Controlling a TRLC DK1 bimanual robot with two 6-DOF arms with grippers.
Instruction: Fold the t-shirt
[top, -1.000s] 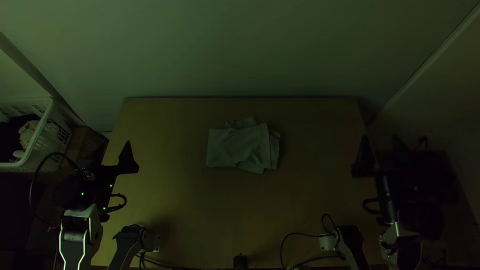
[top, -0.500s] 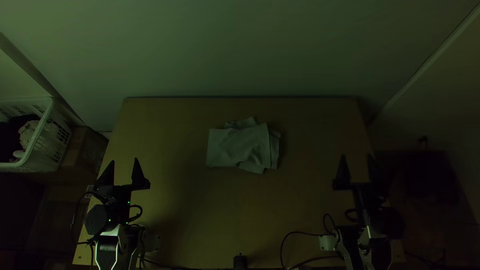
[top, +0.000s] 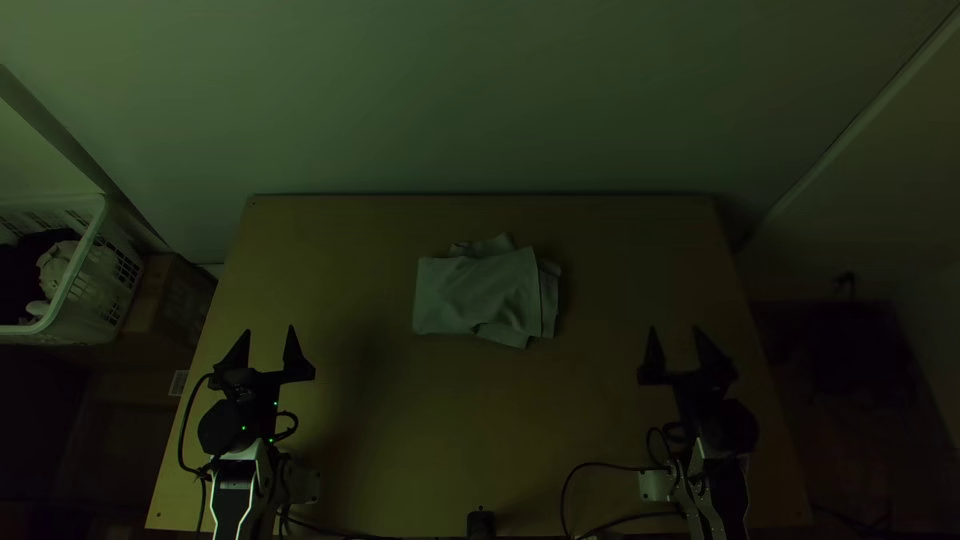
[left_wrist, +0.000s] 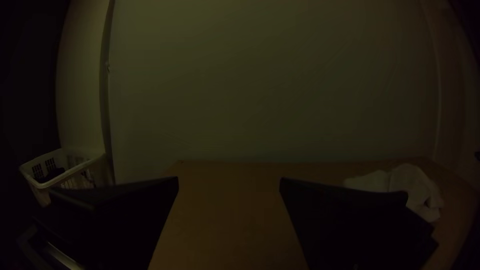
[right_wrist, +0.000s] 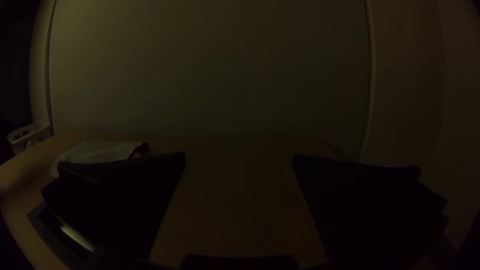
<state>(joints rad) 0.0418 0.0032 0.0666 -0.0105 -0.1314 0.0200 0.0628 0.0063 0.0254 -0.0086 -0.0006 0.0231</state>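
- Past the middle of the table (top: 400, 430), toward its far edge, lies the t-shirt (top: 478, 293), a rough, many-layered packet with its long axis running mostly across the table.
- A flap (top: 485, 246) sticks out on its far side, and loose layers (top: 549, 300) show along its right end, so the packet looks uneven.
- The left gripper (top: 270, 328) stands over the left part of the table, its 2 fingers wide apart with nothing between them.
- The right gripper (top: 675, 328) stands on the other side, also spread and holding nothing.
- From the left gripper, the cloth lies to the right and a little farther up the table; from the right gripper, to the left and a little farther up.
- Of the 2, the right gripper looks somewhat nearer, and the untidy end faces it.
- Both pairs of fingers point toward the far edge, not at the cloth, so any grasp would call for a sideways reach inward.
- If more tidying is wanted, the right arm seems best placed for that end; pinching only 1 layer could pull the packet open.
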